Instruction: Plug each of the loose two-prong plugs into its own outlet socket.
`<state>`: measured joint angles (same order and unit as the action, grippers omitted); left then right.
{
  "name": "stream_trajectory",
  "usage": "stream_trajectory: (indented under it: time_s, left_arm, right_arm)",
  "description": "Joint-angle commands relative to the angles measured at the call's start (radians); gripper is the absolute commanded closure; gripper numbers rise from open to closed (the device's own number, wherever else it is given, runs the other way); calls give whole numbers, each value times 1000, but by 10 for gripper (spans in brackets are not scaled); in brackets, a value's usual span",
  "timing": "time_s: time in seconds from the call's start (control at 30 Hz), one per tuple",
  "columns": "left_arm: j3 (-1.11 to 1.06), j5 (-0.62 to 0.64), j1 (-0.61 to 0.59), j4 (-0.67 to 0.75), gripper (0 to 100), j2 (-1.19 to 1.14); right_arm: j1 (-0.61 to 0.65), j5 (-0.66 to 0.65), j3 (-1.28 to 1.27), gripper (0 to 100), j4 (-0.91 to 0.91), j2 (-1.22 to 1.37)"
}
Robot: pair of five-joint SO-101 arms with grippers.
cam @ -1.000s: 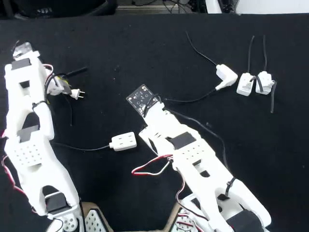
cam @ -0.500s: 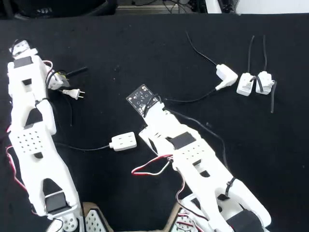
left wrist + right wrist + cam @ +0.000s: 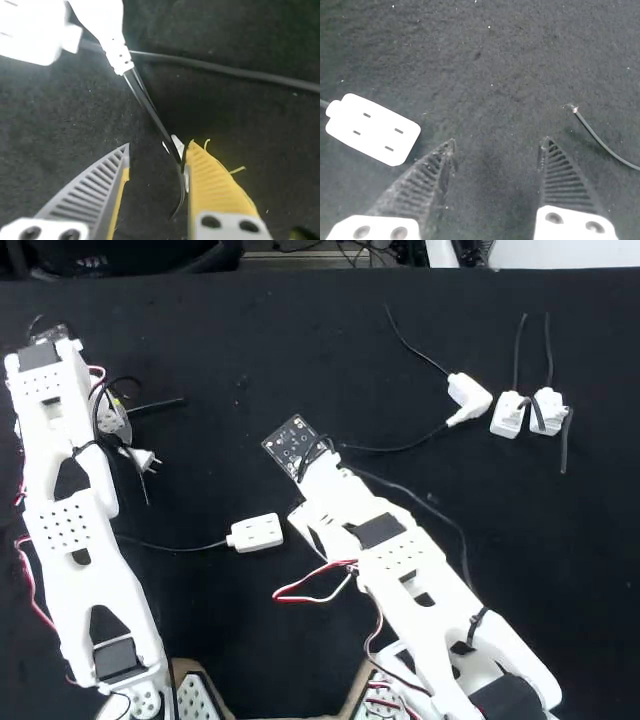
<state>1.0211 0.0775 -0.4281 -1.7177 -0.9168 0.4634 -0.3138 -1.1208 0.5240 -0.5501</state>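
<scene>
My left arm pulled back this last second and dragged the two-prong plug (image 3: 141,457) along, swinging its prongs round. Left gripper (image 3: 157,146) is part shut, with the cord (image 3: 150,107) just brushing one finger, so probably no real hold. An outlet socket is right beside the plug, and my right gripper (image 3: 497,142) is spread.

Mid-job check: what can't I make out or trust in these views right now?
1. Left wrist view: the white plug is cut off at its front end by the picture's edge.
2. Left wrist view: the black cord runs beside the yellow finger of the left claw; touching or apart, I cannot tell.
3. High view: the white block and its neighbour at the far right are too small to tell plug from socket.
</scene>
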Motion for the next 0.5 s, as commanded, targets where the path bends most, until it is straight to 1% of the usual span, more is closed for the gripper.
stream_trajectory:
  time_s: [0.0,0.1,0.2,0.3,0.47]
  left_arm:
    - [108,-46,-16,-43,815,31]
    - [104,-83,-27,-43,814,29]
    - [-7,-135,-19,-44,814,32]
    - [-116,-167,-18,-44,813,83]
    - [-288,-173,12,-38,744,221]
  right_arm:
    - [-18,6,4,751,-26,1]
    - [-18,6,4,751,-26,1]
    - [-18,6,4,751,-26,1]
    - [-18,6,4,751,-26,1]
    - [-18,5,4,751,-26,1]
